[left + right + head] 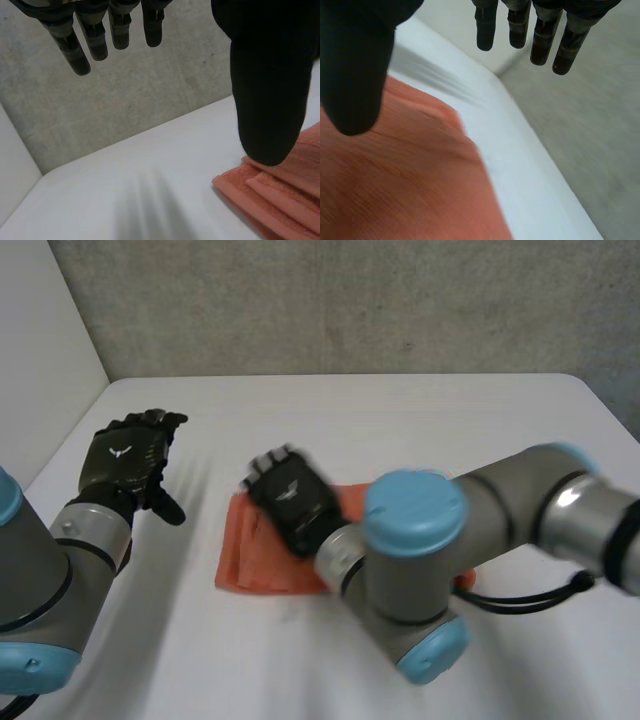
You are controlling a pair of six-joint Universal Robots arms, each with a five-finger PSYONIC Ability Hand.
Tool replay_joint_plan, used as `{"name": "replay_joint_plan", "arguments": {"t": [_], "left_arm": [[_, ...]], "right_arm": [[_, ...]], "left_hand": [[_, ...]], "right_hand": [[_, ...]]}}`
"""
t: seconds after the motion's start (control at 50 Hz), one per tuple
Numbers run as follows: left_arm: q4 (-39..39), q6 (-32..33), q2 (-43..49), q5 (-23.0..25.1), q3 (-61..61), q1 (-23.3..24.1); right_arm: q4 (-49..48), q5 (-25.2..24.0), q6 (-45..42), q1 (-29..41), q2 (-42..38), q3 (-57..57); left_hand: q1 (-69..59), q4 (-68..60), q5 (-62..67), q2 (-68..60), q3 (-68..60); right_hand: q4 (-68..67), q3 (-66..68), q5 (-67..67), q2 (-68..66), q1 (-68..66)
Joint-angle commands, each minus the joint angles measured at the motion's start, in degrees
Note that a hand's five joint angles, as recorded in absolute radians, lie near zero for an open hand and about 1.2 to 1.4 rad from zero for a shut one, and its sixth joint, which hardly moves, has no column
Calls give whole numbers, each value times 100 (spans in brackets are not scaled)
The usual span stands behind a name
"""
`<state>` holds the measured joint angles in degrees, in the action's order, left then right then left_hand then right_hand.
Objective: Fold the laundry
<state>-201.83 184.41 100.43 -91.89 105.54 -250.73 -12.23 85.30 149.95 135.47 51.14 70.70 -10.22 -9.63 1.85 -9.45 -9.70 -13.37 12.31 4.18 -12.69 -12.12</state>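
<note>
An orange cloth [250,562] lies folded into a small, layered rectangle in the middle of the white table [420,420]. My right hand [295,502] hovers over its top, palm down, fingers straight and apart, holding nothing. In the right wrist view the cloth [395,185] spreads under the thumb [355,65], with the fingertips [540,40] past its edge. My left hand [125,460] is raised at the table's left side, open and empty, a hand's width from the cloth. Its wrist view shows the cloth's folded corner [280,195] beyond the thumb [265,90].
My right arm reaches across the front of the table and covers the cloth's right part. A grey wall [350,300] stands behind the table's far edge and a white wall [40,360] is at the left.
</note>
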Motion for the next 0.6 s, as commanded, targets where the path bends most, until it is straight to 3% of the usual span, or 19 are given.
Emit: {"name": "replay_joint_plan", "arguments": {"t": [0.02, 0.18, 0.34, 0.38, 0.4, 0.42, 0.6], "left_arm": [[-58, 25, 660, 101, -674, 787], [-15, 78, 1662, 109, -1412, 1324], [12, 69, 1893, 31, -1476, 1351], [38, 52, 1814, 4, -1440, 1325], [38, 51, 1813, 4, -1440, 1325], [91, 43, 1639, -39, -1336, 1299], [188, 25, 688, -286, -605, 877]], "right_arm": [[1, 118, 1256, -1014, 1126, 1174], [124, -189, 1423, -2042, 1381, 2369], [-34, -409, 1352, -2613, 1337, 3090], [-139, -514, 1230, -2692, 1188, 3143], [-139, -514, 1229, -2692, 1187, 3143], [-235, -514, 1160, -2753, 1153, 3143], [-658, -418, 474, -2552, 1354, 2396]], "left_hand": [[-16, -75, -147, -93, -68], [-252, -310, 88, -329, -304], [-252, -310, 88, -329, -304], [-235, -294, 72, -312, -287], [-235, -294, 72, -312, -287], [-235, -294, 72, -312, -287], [-151, -210, -13, -228, -203]], "right_hand": [[337, -231, -418, 269, 212], [77, 30, -158, 9, -48], [-1858, 1964, 1777, -1926, -1983], [-4633, 4739, 4552, -4701, -4758], [-4650, 4756, 4569, -4718, -4775], [-6482, 6588, 6401, -6550, -6607], [-6663, 6769, 6582, -6731, -6788]]}}
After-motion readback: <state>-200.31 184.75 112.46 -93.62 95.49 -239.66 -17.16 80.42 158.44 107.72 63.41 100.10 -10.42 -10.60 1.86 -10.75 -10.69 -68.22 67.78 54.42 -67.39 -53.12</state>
